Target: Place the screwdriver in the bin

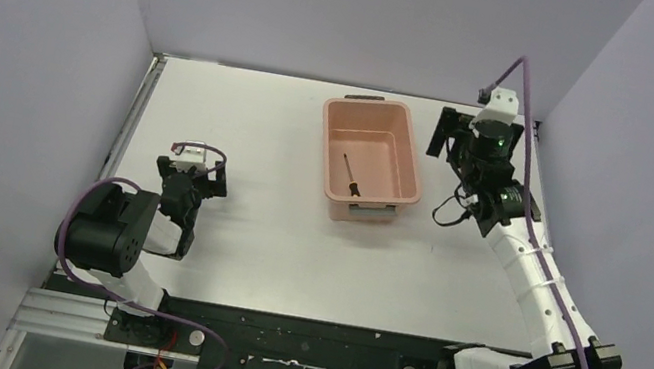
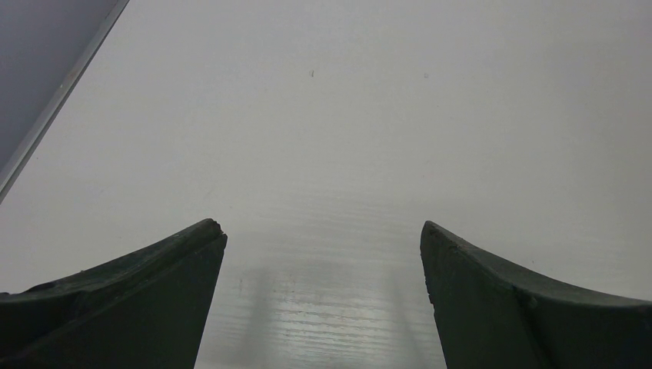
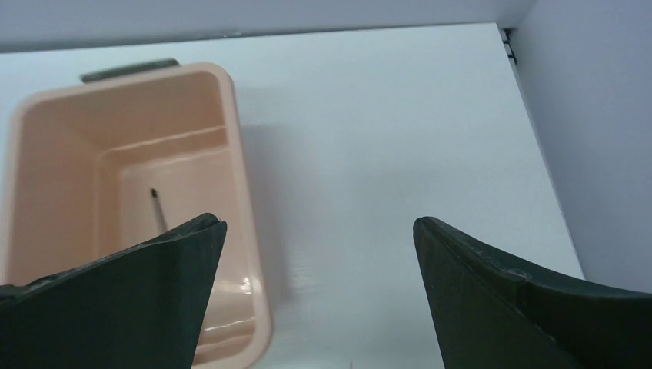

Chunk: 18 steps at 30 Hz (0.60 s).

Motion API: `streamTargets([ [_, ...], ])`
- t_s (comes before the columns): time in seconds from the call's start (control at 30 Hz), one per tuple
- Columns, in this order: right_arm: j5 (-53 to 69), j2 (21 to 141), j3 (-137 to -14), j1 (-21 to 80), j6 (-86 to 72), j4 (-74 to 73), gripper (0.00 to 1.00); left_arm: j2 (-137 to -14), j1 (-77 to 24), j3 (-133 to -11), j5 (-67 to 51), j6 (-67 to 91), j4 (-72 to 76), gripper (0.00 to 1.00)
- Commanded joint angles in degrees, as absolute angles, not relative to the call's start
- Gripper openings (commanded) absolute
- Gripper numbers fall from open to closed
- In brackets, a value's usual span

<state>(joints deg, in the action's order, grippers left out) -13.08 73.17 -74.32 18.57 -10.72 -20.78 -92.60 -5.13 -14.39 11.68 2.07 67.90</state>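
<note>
The salmon-pink bin (image 1: 409,163) stands at the back middle of the table. The screwdriver (image 1: 350,176) lies on its floor, the handle toward the near end. My right gripper (image 1: 469,133) is open and empty just to the right of the bin. In the right wrist view its gap (image 3: 319,223) is over bare table. There the bin (image 3: 54,146) is on the left and the screwdriver's shaft (image 3: 157,207) shows inside. The handle is hidden behind my left finger (image 3: 146,292). My left gripper (image 1: 192,176) is open and empty over bare table (image 2: 323,231), far from the bin.
Grey walls enclose the table on the left, back and right. A metal rail (image 2: 61,92) runs along the table's left edge. The right arm's purple cable (image 1: 527,149) loops near the back right corner.
</note>
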Motion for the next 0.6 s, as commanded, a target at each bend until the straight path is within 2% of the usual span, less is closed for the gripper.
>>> streamTargets([
  [0.0, -19.54, 67.47, -59.51, 16.66, -8.25, -8.00, 1.00, -92.21, -4.83, -14.41, 10.90, 1.43, 69.48, 0.97],
  [0.33, -20.12, 64.14, -30.62, 11.61, -13.39, 12.19, 1.00, -92.22, -4.83, -14.41, 10.94, 1.40, 69.43, 0.97],
  [0.57, -21.77, 63.31, -23.56, 11.29, -13.69, 18.75, 1.00, -92.29, -4.83, -14.56, 10.88, 1.41, 69.21, 0.97],
])
